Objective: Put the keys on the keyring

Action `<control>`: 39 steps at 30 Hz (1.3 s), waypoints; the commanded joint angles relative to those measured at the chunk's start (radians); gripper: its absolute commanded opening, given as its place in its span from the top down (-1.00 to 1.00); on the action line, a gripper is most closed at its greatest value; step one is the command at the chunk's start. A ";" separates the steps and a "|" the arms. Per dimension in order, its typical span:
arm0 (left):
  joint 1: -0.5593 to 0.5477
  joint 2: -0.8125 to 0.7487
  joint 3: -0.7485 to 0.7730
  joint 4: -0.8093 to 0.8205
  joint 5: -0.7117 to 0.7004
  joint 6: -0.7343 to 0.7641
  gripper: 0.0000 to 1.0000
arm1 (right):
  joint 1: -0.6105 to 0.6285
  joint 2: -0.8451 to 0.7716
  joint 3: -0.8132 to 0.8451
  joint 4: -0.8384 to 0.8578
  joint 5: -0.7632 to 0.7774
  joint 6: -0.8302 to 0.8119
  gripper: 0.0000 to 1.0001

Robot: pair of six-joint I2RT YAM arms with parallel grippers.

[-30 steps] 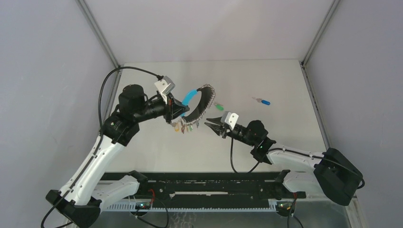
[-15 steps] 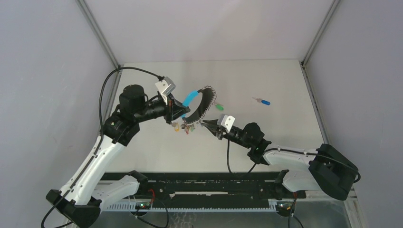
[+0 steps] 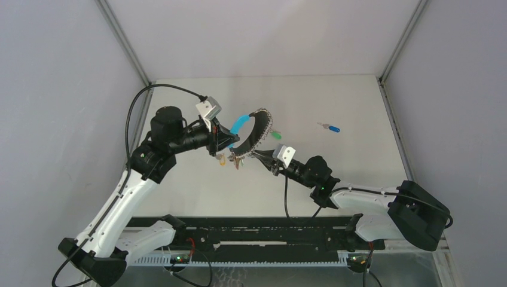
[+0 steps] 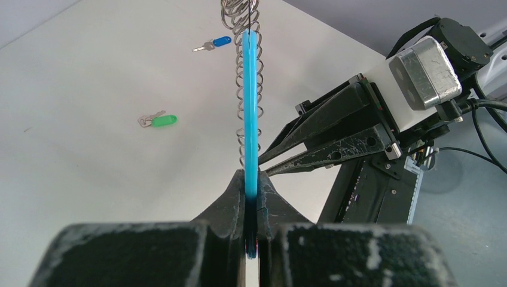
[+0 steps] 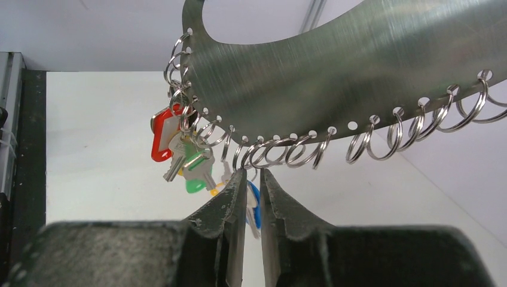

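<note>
Grey-walled booth with a pale counter (image 3: 197, 185).

**Item 1, keyring (image 3: 258, 127).** It is held off the counter. The left fingers (image 4: 230, 197) are clamped tight on the near end of its turquoise sleeve (image 4: 251, 113).

**Item 2, right fingers (image 5: 224, 209).** They sit directly under the keyring with their tips at one of the small split rings (image 5: 281, 152). They are nearly closed, with a narrow slit between them. Whether they pinch the wire cannot be told.

**Handling note (judgement).** The step looks like taking hold of one split ring to receive a key.
- The left fingers should keep the sleeve steady and untwisted.
- The right fingers should close on that ring alone, clear of its neighbours and of the hung keys (image 5: 185, 161) bunched just left of the tips.
- Any pull is best kept in the ring's own plane, since thin wire slips out easily.

**Orientation, keyring.** From the left wrist it shows edge-on, its long axis running straight out from the left fingertips. From above it arcs away from the left fingers and curls back toward the right ones. The right wrist view shows a flat metal crescent, roughly upright, with split rings along its lower edge.

**Orientation, loose keys.**
- The green key (image 3: 275, 135) lies flat on the counter just beyond the right fingers.
- The blue key (image 3: 330, 127) lies well apart, farther out.
- Seen from the left fingers, each lies crosswise, blade to the left and head to the right.
</note>
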 commanded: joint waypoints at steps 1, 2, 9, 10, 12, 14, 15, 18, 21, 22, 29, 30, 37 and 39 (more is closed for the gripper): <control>0.005 -0.008 -0.007 0.075 0.033 -0.008 1.00 | 0.015 -0.011 0.038 0.054 0.030 -0.021 0.73; 0.005 -0.008 -0.007 0.075 0.033 -0.008 1.00 | 0.017 -0.012 0.038 0.052 0.036 -0.025 0.73; 0.005 -0.007 -0.008 0.075 0.039 -0.010 1.00 | 0.024 -0.015 0.038 0.054 0.082 -0.033 0.74; 0.005 -0.006 -0.008 0.075 0.038 -0.011 1.00 | 0.026 -0.017 0.038 0.053 0.087 -0.030 0.74; 0.005 -0.004 -0.007 0.075 0.039 -0.011 1.00 | 0.027 -0.017 0.039 0.053 0.090 -0.032 0.75; 0.005 -0.004 -0.008 0.075 0.038 -0.012 1.00 | 0.028 -0.018 0.038 0.053 0.091 -0.031 0.75; 0.005 -0.004 -0.006 0.075 0.038 -0.014 1.00 | 0.029 -0.018 0.038 0.055 0.091 -0.031 0.75; 0.005 -0.001 -0.005 0.073 0.036 -0.016 1.00 | 0.031 -0.017 0.037 0.055 0.104 -0.030 0.76; 0.005 0.003 -0.001 0.071 0.034 -0.022 1.00 | 0.035 -0.017 0.038 0.056 0.103 -0.033 0.76; 0.005 0.004 0.001 0.070 0.030 -0.025 1.00 | 0.037 -0.016 0.039 0.058 0.102 -0.033 0.76; 0.005 0.010 0.008 0.062 0.013 -0.037 1.00 | 0.053 -0.004 0.039 0.071 0.115 -0.040 0.74; 0.005 0.010 0.008 0.061 0.010 -0.039 1.00 | 0.057 -0.002 0.038 0.075 0.118 -0.042 0.73; 0.005 0.009 0.010 0.059 0.006 -0.044 1.00 | 0.081 0.013 0.038 0.090 0.173 -0.055 0.71; 0.005 0.006 0.010 0.059 0.007 -0.042 1.00 | 0.085 0.015 0.038 0.094 0.195 -0.058 0.71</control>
